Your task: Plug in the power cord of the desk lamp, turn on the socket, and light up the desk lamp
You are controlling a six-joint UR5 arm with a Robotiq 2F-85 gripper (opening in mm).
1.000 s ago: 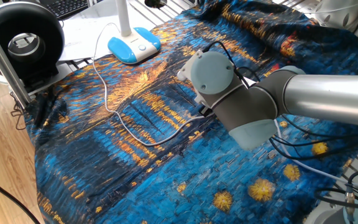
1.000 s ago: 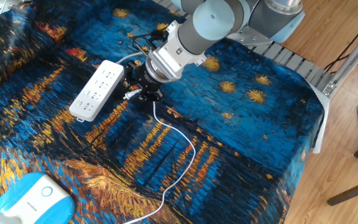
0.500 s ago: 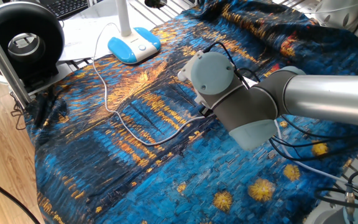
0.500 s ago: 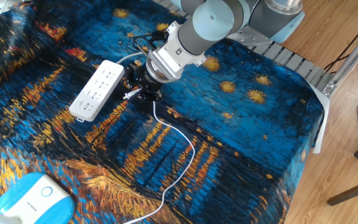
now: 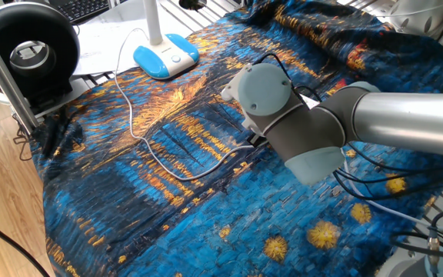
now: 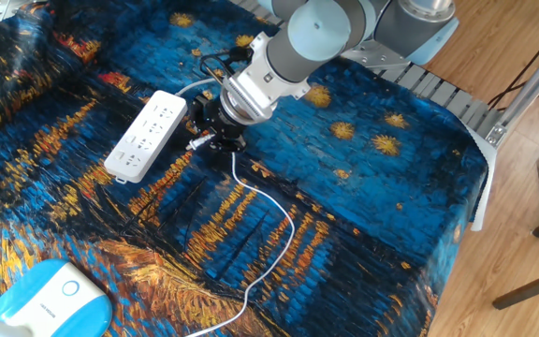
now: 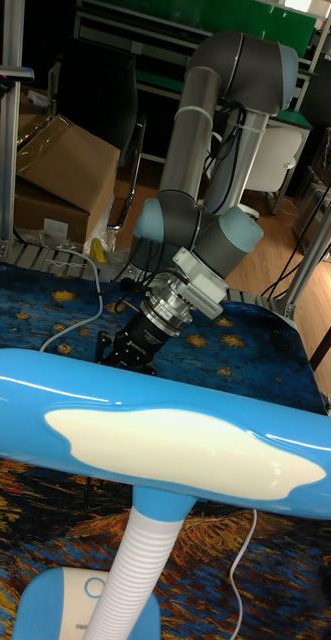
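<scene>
Barely any change over the last second: gripper (image 6: 210, 139) down at the cloth just beside the near end of the socket (image 6: 146, 134), shifted only a hair; power cord (image 6: 268, 253) trailing from under the fingers in the same loose curve back toward the desk lamp (image 5: 165, 55) at the far edge; plug end seemingly pinched between the fingers (too small and dark to tell for certain whether clamped or merely resting over it); not yet seated in any outlet; likely a pause to settle the grasp before lifting toward the strip; switch untouched, lamp unlit as far as can be seen.
</scene>
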